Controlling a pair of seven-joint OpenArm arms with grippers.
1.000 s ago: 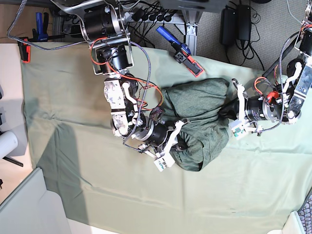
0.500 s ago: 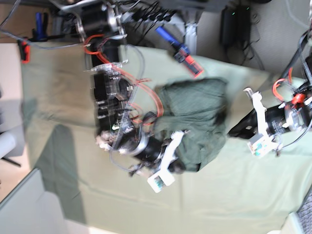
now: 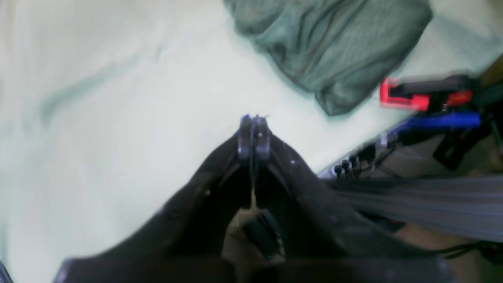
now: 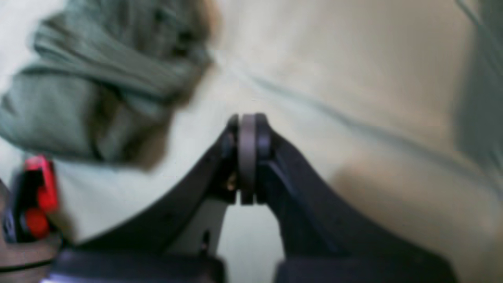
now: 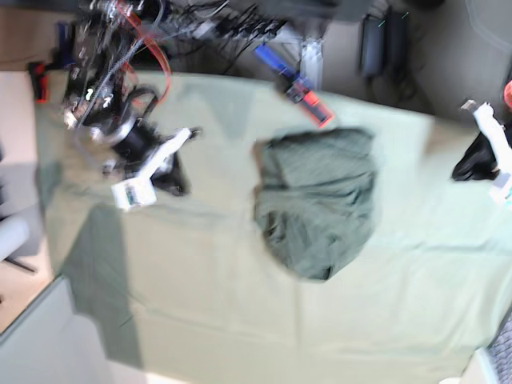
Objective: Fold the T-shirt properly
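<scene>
Table cloth [image 5: 240, 320]: pale green, spread wide, lightly creased, taken as landmark.

T-shirt [image 5: 318, 200]: lying near middle of cloth, slightly toward far edge, gathered into compact rumpled bundle. Sleeves not distinguishable. Edges uneven, surface wrinkled, outline rounded rather than squared. Judged folded down to small packet, finish rough; squaring and smoothing arguably left, otherwise near completion.

Right gripper [image 5: 172, 172]: over left part of cloth in base view, well apart from shirt. Fingertips pressed together in wrist view [image 4: 247, 157], nothing between them.

Left gripper [image 5: 480, 160]: at right edge of cloth, well apart from shirt. Tips closed against each other in wrist view [image 3: 254, 135], empty; shirt [image 3: 330, 51] beyond them, untouched.

Red clamp [image 5: 316, 108]: on far edge of cloth, just beside shirt's far corner, apart from it.

Views blurred; finer detail not readable.
</scene>
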